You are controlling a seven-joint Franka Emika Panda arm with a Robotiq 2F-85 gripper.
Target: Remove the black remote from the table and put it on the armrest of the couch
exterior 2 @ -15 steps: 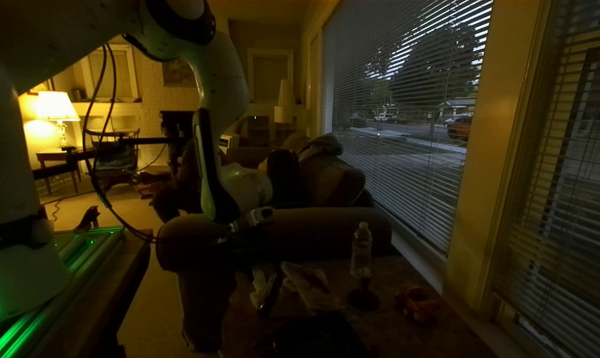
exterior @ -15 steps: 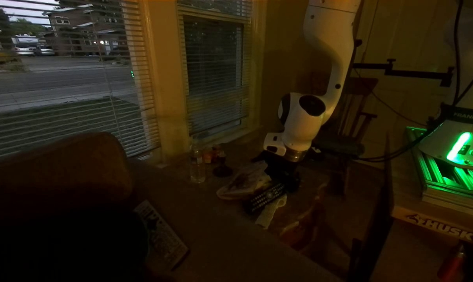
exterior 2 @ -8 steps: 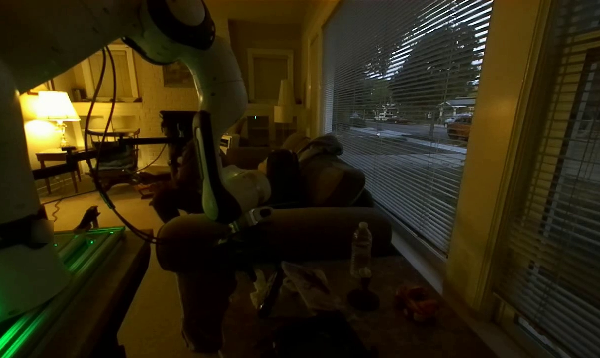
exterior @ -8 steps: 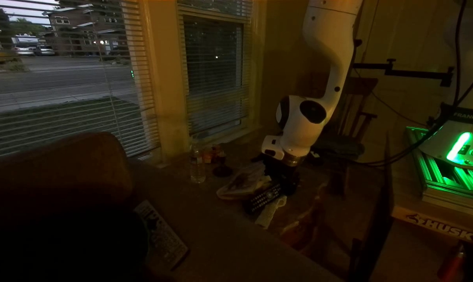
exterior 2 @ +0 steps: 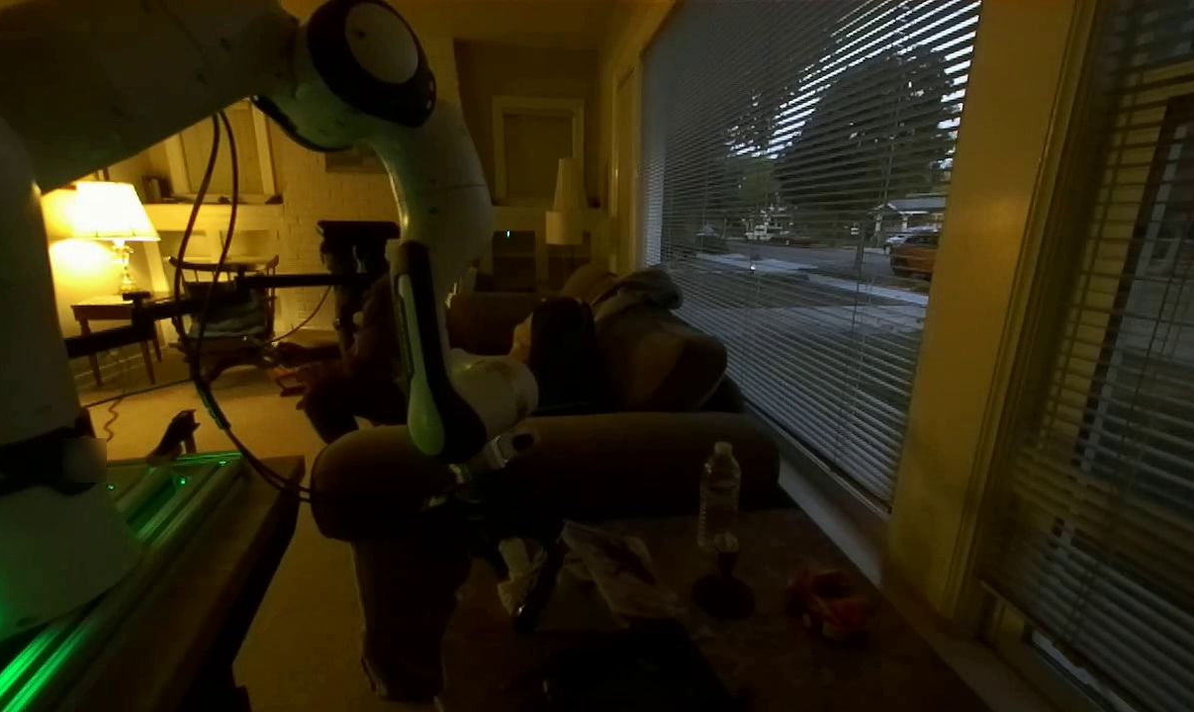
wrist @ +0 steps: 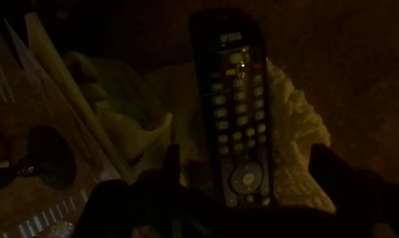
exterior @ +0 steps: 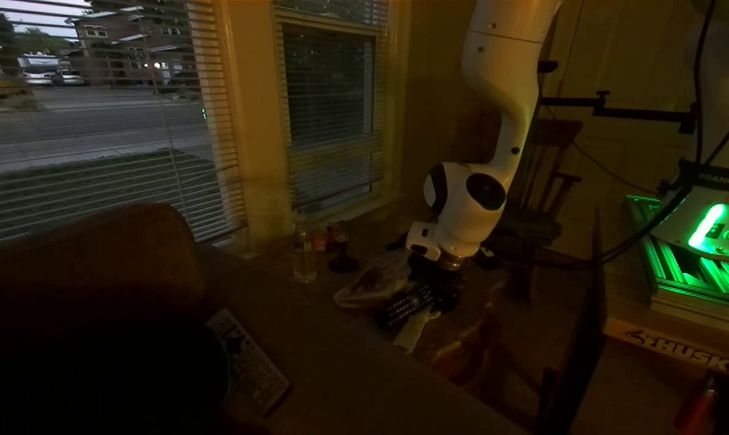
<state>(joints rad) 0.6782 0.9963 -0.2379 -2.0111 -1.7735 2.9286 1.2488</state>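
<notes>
The black remote (wrist: 235,109) with rows of pale buttons lies on the cluttered table (exterior 2: 913,672), partly over a pale knit cloth (wrist: 298,172). The remote also shows in both exterior views (exterior: 406,307) (exterior 2: 540,593). My gripper (wrist: 245,147) is open, with one finger on each side of the remote and a gap at both sides. The remote's near end is hidden by the gripper's dark body. In an exterior view the gripper is too dark to make out its fingers. The couch's brown armrest (exterior: 340,368) (exterior 2: 646,445) lies beside the table; the couch back (exterior: 86,260) is behind it.
A clear plastic packet (exterior: 376,281) lies beside the remote. A water bottle (exterior 2: 720,494), a dark stemmed object (exterior 2: 723,583) and a red toy car (exterior 2: 830,603) stand toward the window. A booklet (exterior: 252,362) rests by the couch arm. A wooden chair (exterior: 533,223) stands behind the arm.
The arm and gripper have moved down toward the remote, mostly in the last half second. The remote and the other things on the table have not visibly moved.
</notes>
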